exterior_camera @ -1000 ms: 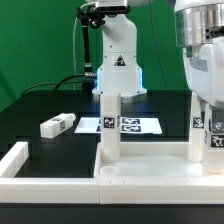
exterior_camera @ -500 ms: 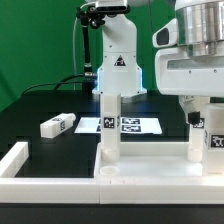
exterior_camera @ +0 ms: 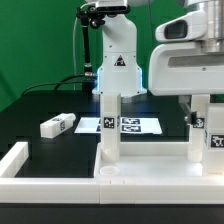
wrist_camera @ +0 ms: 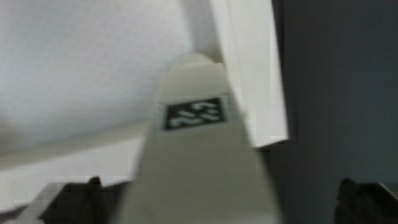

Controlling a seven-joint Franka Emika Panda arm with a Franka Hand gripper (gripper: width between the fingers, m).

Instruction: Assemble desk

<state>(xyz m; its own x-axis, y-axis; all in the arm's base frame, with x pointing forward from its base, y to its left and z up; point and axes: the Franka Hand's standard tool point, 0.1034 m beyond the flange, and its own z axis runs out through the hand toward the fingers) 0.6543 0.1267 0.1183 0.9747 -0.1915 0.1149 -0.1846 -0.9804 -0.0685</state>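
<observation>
Above the wide, white plastic, rimmed desk top (exterior_camera: 150, 172), I saw the gripper (wrist_camera: 222, 198) with jaws apart, flanking an upright white tagged block leg (wrist_camera: 199, 150) without touching it. I judged the leg already seated in that top.

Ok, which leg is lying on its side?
The leg toward the exterior view's left, flat on the black table; the other three stand upright on the desk top.

My base (exterior_camera: 118, 62) stands at the worktop's far edge. My wrist (exterior_camera: 188, 62) hangs upright close to the near edge, towards the exterior view's right corner. My claw (wrist_camera: 222, 200) points straight down, its two dark fingertips (wrist_camera: 80, 197) spread wide apart.
</observation>
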